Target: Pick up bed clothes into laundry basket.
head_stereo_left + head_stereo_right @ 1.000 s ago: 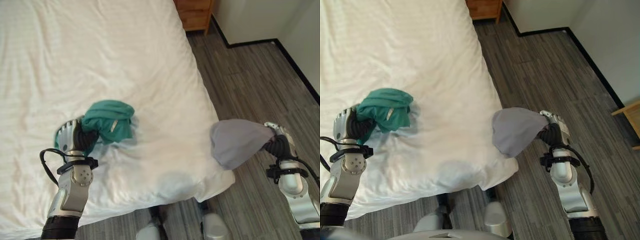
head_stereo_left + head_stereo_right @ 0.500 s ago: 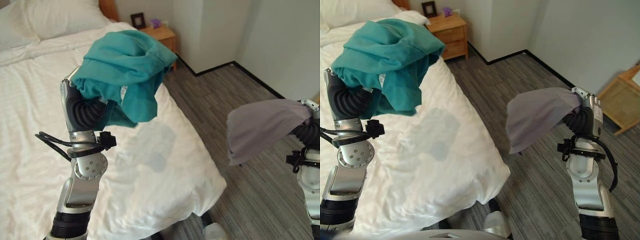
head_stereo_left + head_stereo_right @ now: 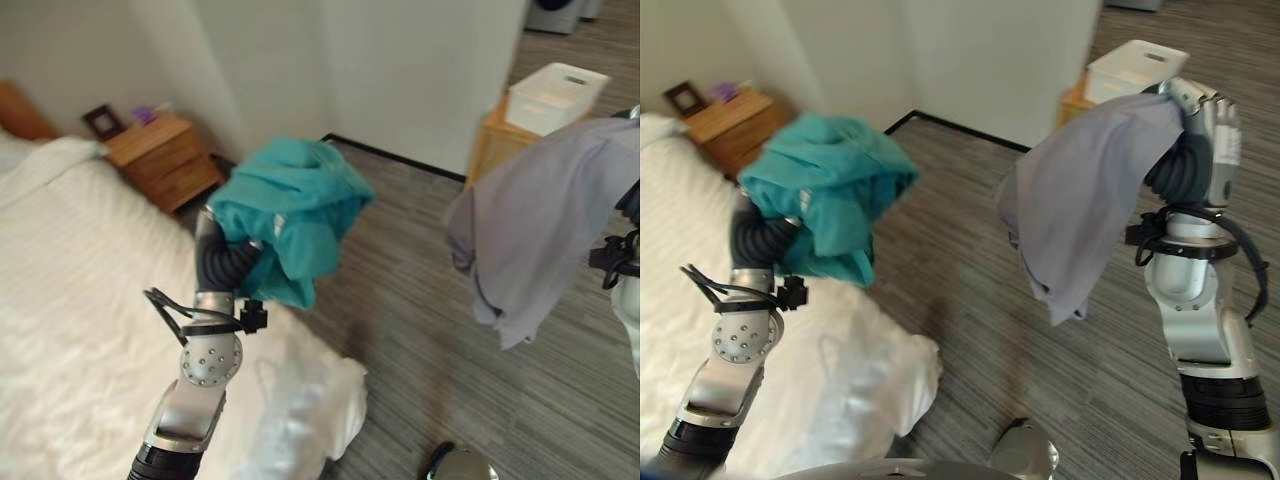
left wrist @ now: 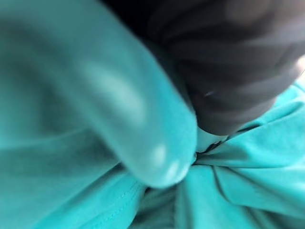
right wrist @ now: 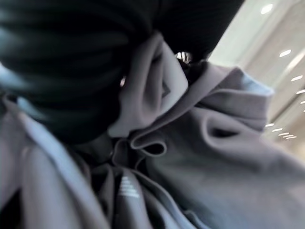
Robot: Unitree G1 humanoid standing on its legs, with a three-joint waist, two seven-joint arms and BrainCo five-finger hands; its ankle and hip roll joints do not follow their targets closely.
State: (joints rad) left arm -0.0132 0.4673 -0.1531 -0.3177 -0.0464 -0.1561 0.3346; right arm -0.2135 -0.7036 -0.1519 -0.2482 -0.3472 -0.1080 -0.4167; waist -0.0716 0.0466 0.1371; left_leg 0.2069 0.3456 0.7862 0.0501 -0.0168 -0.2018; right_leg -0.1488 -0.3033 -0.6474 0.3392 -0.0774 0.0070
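A teal garment point(image 3: 290, 215) is bunched over my left hand point(image 3: 225, 265), which is raised above the bed's corner and shut on it. The cloth hides the fingers, and it wraps the hand closely in the left wrist view point(image 4: 228, 191). A grey garment point(image 3: 1090, 200) hangs in long folds from my right hand point(image 3: 1205, 130), held high over the floor on the right and shut on its top edge. The grey cloth point(image 5: 205, 157) lies right against the dark cover in the right wrist view. A white laundry basket point(image 3: 1135, 68) sits on a low wooden stand beyond the grey garment.
The white bed point(image 3: 70, 300) lies at the left, its corner point(image 3: 890, 370) below my left arm. A wooden nightstand point(image 3: 160, 155) stands by the wall behind it. Grey plank floor point(image 3: 420, 300) stretches between the bed and the basket, with white walls behind.
The view has swung from the bed towards the room, bringing the white basket into sight. Both arms still hold their garments up; the grey one now hangs higher and longer.
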